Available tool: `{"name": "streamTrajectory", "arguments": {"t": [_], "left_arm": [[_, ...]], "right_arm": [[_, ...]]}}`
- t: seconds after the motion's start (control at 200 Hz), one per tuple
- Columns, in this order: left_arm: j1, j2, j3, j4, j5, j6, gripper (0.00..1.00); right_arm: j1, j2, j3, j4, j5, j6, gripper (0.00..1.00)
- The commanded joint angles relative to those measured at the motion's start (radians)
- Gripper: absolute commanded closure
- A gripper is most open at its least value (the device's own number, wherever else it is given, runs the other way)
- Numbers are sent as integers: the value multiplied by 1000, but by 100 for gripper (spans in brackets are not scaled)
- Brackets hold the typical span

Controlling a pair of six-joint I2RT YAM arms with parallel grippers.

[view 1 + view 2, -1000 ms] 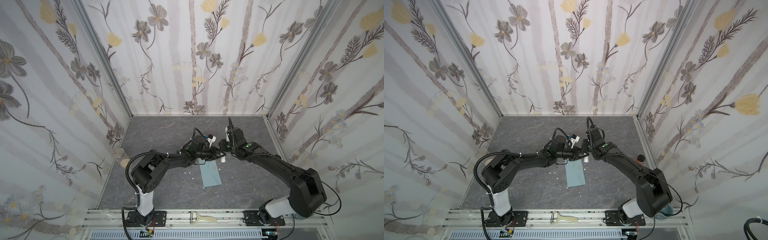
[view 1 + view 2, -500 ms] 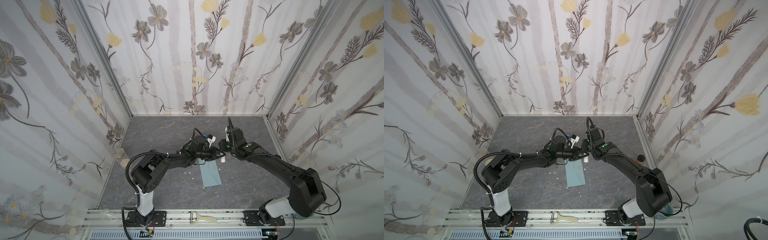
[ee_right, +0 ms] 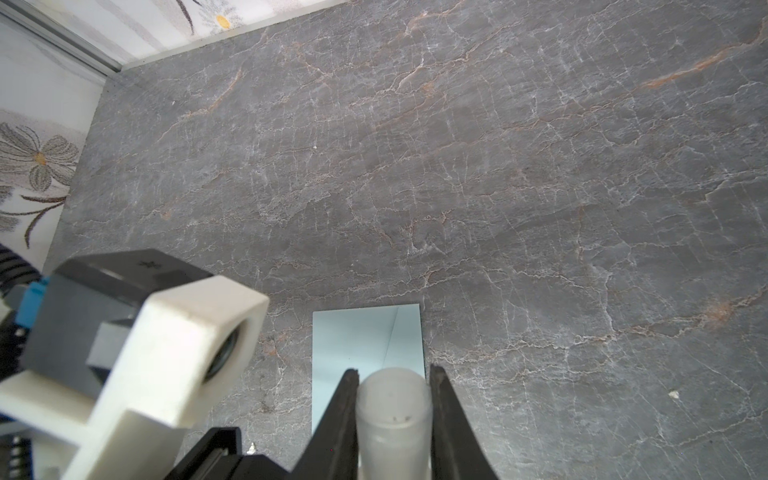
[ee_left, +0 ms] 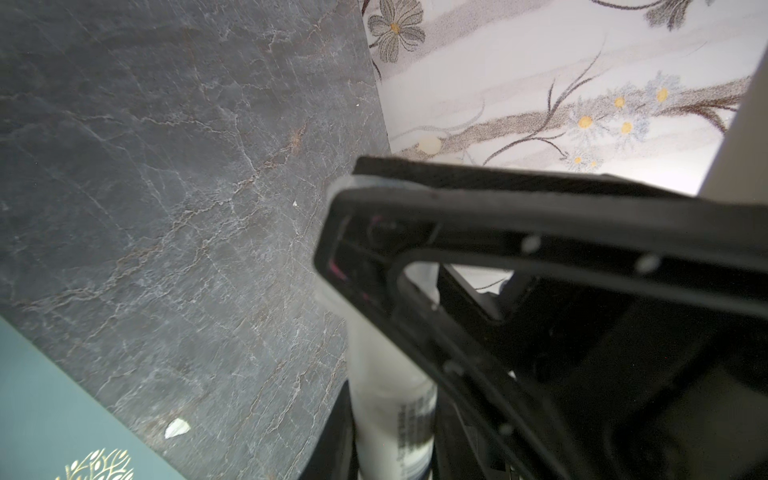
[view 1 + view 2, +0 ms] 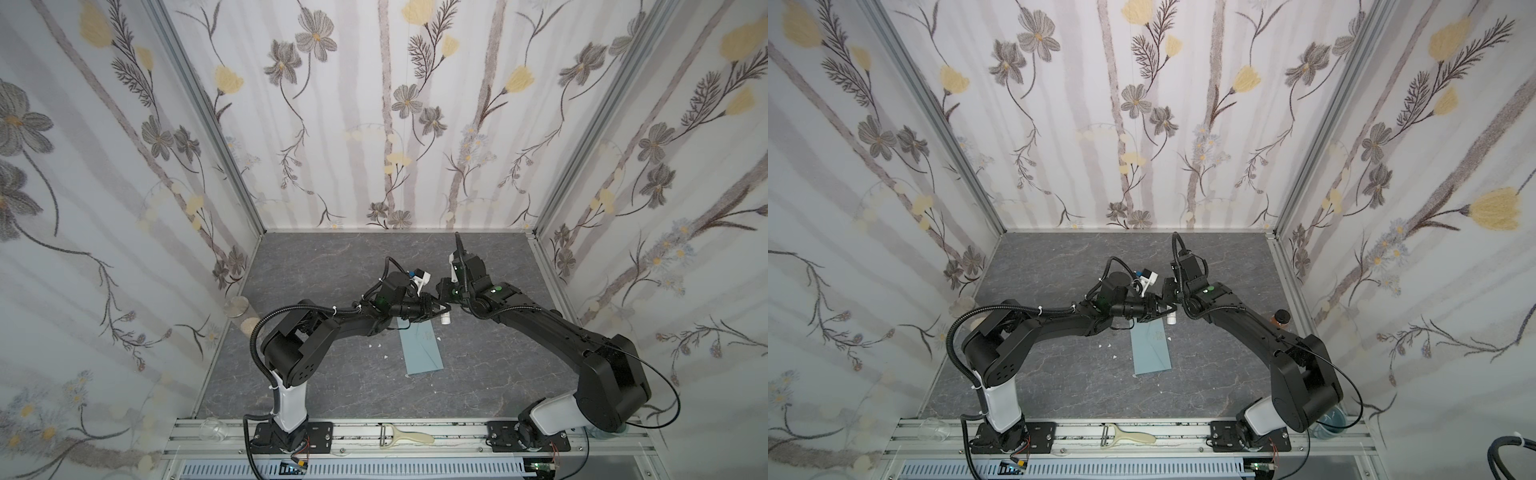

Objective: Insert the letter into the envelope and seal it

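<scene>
Sealing stage: left hand [image 5: 433, 310] and right hand [image 3: 392, 376] both pinch small white glue stick [image 3: 392, 419] just over flat blue-grey paper envelope [image 5: 422, 349] on grey tabletop [image 5: 332, 270], letter unseen; uncapping likely needs pulling apart.

One envelope [image 5: 422, 349], one glue stick [image 5: 445, 319], one peeler [image 5: 405, 437], two cups.

Far end of envelope [image 5: 422, 353] hidden under left gripper [image 5: 440, 311] in both top views; you cannot check flap there. Left wrist view: you get one corner of envelope only, rest cut off by picture edge. Print on glue stick [image 4: 392, 419] blurred, unreadable; cap end hidden behind black finger [image 4: 498, 224]. Right wrist view: right gripper [image 3: 392, 409] jaws and glue stick cover envelope's near end. On surface [image 5: 332, 374], white specks [image 5: 377, 345] too small to identify.
</scene>
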Motion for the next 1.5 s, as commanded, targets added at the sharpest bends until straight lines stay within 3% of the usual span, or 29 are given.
{"name": "streamTrajectory", "arguments": {"t": [0.0,0.635,1.499], "left_arm": [[2,-18,-7,53,4,-4,100],[-4,-49,-51,54,-6,-6,100],[4,-6,-4,54,19,-8,100]], "right_arm": [[0,11,12,-8,-3,9,76],[-3,13,31,-3,-5,18,75],[-4,-29,6,1,-31,34,75]]}}
